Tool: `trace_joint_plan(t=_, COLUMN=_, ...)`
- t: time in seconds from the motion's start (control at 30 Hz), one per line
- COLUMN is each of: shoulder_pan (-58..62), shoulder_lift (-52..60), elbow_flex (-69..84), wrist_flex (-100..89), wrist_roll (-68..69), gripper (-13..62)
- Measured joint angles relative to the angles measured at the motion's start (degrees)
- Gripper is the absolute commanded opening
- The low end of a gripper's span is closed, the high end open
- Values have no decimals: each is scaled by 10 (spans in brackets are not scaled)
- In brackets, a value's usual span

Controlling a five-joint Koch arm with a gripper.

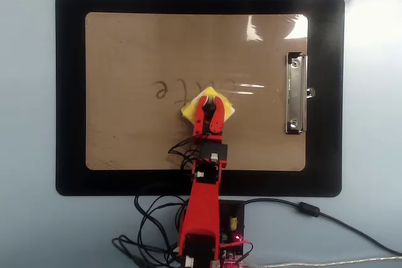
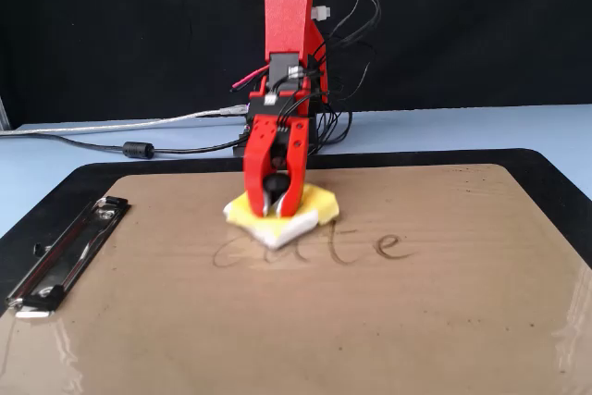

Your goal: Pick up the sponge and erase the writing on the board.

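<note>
The board (image 2: 296, 321) fills the foreground, mid-table. My claw (image 2: 275, 205) clenches the sponge (image 2: 314, 203), pressing it down at one end of the writing (image 2: 319, 249), whose long axis runs sideways toward the table edge away from the clip (image 2: 65, 261).

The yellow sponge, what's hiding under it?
The sponge lies on the brown board, pressed down by the red gripper. It sits over part of the writing. Letters beside it show; whatever is beneath is covered.
</note>
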Motion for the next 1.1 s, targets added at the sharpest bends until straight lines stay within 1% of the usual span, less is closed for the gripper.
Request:
trace_joint_plan(t=0.07, shoulder_pan=-1, shoulder_lift=-76, elbow_flex=-77, wrist_flex=-3, wrist_roll=-16, gripper=-80)
trace_joint_plan(t=0.1, shoulder_pan=-1, shoulder_lift=-96, elbow_flex=-99, wrist_flex=-7, wrist_roll=-16, gripper=-80)
trace_joint_plan(t=0.17, shoulder_pan=3, shoulder_lift=-97, elbow_flex=-108, wrist_flex=-8, wrist_roll=-16, gripper=-80)
trace_joint_plan(t=0.23, shoulder_pan=1, shoulder_lift=-52, elbow_flex=-52, wrist_flex=-11, wrist_roll=-17, gripper=-80)
trace_joint_plan(t=0.33, shoulder_pan=11, shoulder_lift=105, elbow_flex=115, wrist_flex=-6, wrist_roll=-17, gripper=-80)
trace_joint_plan(t=0.4, shoulder_pan=31, shoulder_lift=148, elbow_flex=138, wrist_flex=4, wrist_roll=-17, gripper=-80)
trace_joint_plan(t=0.43, shoulder_pan=34, shoulder_lift=134, elbow_flex=121, wrist_flex=6, wrist_roll=-17, gripper=-80)
trace_joint_plan(t=0.5, shoulder_pan=37, shoulder_lift=38, elbow_flex=3, wrist_flex=6, wrist_roll=-17, gripper=-80)
trace_joint_plan(t=0.57, shoulder_pan=58, shoulder_lift=-138, elbow_flex=-200, wrist_flex=-13, wrist_roll=-16, gripper=-80)
trace_joint_plan(t=0.63, shoulder_pan=69, shoulder_lift=-233, elbow_flex=-302, wrist_flex=-31, wrist_roll=-15, gripper=-80)
trace_joint_plan(t=0.67, shoulder_pan=70, shoulder_lift=-242, elbow_flex=-302, wrist_flex=-38, wrist_roll=-16, gripper=-80)
trace_joint_plan(t=0.73, shoulder_pan=71, shoulder_lift=-186, elbow_flex=-219, wrist_flex=-40, wrist_roll=-17, gripper=-80)
trace_joint_plan(t=0.83, shoulder_pan=83, shoulder_lift=-19, elbow_flex=-2, wrist_flex=-40, wrist_roll=-17, gripper=-80)
trace_joint_plan(t=0.87, shoulder_pan=84, shoulder_lift=6, elbow_flex=21, wrist_flex=-35, wrist_roll=-18, gripper=-80)
trace_joint_plan(t=0.9, shoulder_pan=84, shoulder_lift=4, elbow_flex=7, wrist_flex=-33, wrist_roll=-17, gripper=-80)
trace_joint_plan(t=1.0, shoulder_pan=83, shoulder_lift=-134, elbow_flex=-167, wrist_flex=-38, wrist_roll=-17, gripper=-80)
trace_joint_plan(t=1.03, shoulder_pan=79, shoulder_lift=-217, elbow_flex=-278, wrist_flex=-31, wrist_roll=-16, gripper=-80)
trace_joint_plan(t=1.07, shoulder_pan=75, shoulder_lift=-262, elbow_flex=-342, wrist_flex=-40, wrist_roll=-16, gripper=-80)
trace_joint_plan(t=1.1, shoulder_pan=76, shoulder_lift=-278, elbow_flex=-348, wrist_flex=-43, wrist_roll=-16, gripper=-80)
